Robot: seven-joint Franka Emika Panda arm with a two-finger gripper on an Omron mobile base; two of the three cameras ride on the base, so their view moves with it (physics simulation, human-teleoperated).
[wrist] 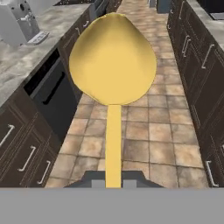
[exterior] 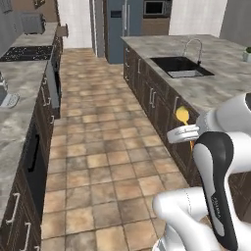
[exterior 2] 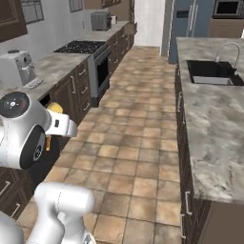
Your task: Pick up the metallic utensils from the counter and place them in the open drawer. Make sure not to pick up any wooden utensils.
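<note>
Gripper (wrist: pixel 113 183) is pinching the golden-yellow spoon (wrist: pixel 113 65) by its handle, carrying it head-forward over the tiled floor (wrist: pixel 144 131) between the two tabletops (exterior: pixel 215 73); seemingly it is heading for the drawer.

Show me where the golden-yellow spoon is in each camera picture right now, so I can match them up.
Left base view: golden-yellow spoon right of centre, head sticking up above the white hand.
Right base view: only part of the head peeks out at the left, above the white arm.
Hand view: large and central, head at top, handle running down to the shut hand.
Shared landmark: the tiled floor of the aisle.
</note>
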